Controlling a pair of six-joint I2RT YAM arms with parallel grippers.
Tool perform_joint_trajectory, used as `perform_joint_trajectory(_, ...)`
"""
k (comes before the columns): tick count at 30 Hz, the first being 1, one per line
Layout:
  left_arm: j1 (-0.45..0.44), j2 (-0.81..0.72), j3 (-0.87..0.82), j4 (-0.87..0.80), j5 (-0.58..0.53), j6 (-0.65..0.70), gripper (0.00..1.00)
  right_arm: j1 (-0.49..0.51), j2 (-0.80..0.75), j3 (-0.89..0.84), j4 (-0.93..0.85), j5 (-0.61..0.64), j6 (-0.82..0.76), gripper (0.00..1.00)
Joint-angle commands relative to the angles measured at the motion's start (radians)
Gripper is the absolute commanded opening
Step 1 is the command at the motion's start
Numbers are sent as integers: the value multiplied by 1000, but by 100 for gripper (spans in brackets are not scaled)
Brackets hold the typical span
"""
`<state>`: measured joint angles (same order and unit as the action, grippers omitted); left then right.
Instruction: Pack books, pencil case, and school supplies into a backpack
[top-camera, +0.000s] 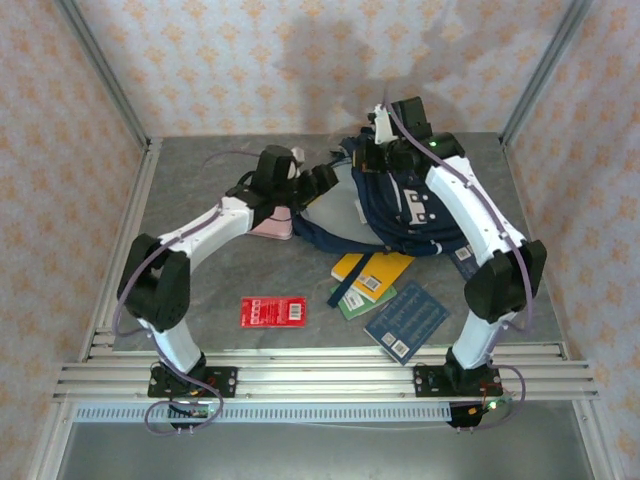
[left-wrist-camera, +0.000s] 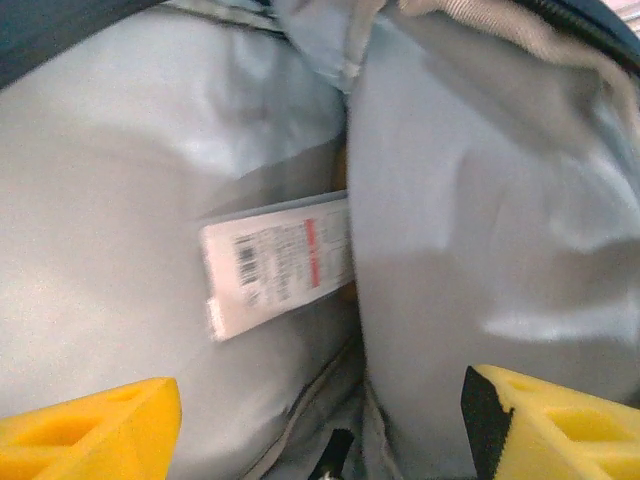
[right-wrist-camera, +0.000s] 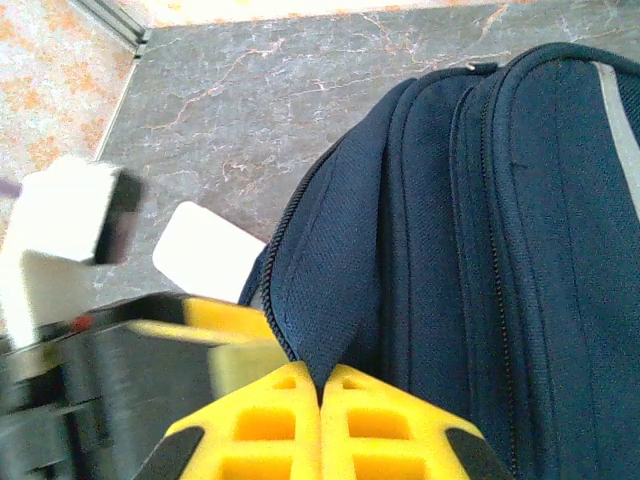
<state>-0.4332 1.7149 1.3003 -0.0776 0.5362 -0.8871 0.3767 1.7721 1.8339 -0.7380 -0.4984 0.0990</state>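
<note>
The navy backpack (top-camera: 405, 205) lies at the back of the table with its main compartment held apart. My right gripper (right-wrist-camera: 322, 385) is shut on the dark fabric edge of that opening (right-wrist-camera: 330, 290), and in the top view the right gripper (top-camera: 380, 150) sits at the bag's upper rim. My left gripper (left-wrist-camera: 320, 435) is open inside the bag over the pale grey lining (left-wrist-camera: 110, 220). The bag's white label with a barcode and red markings (left-wrist-camera: 280, 262) is attached to the lining, ahead of the yellow fingers (left-wrist-camera: 90, 420). The red packet (top-camera: 272, 311) lies on the table.
Three books lie in front of the bag: orange-yellow (top-camera: 372, 272), green (top-camera: 365, 300) and dark blue (top-camera: 407, 320). A pale pink-white flat item (top-camera: 272, 228), possibly the pencil case, lies under the left arm beside the bag. Metal frame posts and patterned walls enclose the table.
</note>
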Motion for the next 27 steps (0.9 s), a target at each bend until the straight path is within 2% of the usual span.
perform_joint_trajectory(1,-13,-103,-57,-212,-91,109,75,6,41,6,85,18,44,0)
perform_joint_trajectory(3,-12,-172,-91,-281,-136,135,74,32,69,34,33,62,30,1)
perform_joint_trajectory(4,-12,-211,-115,-314,-165,141,74,51,77,45,7,90,11,6)
perform_joint_trajectory(6,-12,-289,-172,-357,-207,137,74,87,69,33,-8,144,-17,20)
perform_joint_trajectory(8,-12,-373,-244,-385,-230,136,74,122,34,-10,6,207,-27,40)
perform_joint_trajectory(11,-12,-482,-353,-422,-273,123,74,161,-38,-93,44,290,-38,51)
perform_joint_trajectory(14,-12,-574,-477,-418,-281,97,74,200,-123,-185,69,355,-8,51)
perform_joint_trajectory(16,-12,-627,-561,-410,-285,85,72,242,-186,-281,101,347,70,48)
perform_joint_trajectory(19,-10,-698,-696,-390,-298,54,69,318,-250,-427,125,207,168,45)
perform_joint_trajectory(23,-7,-759,-838,-344,-305,23,67,435,-326,-690,317,48,328,46)
perform_joint_trajectory(27,10,-785,-905,-309,-309,23,66,512,-310,-836,462,-57,434,46)
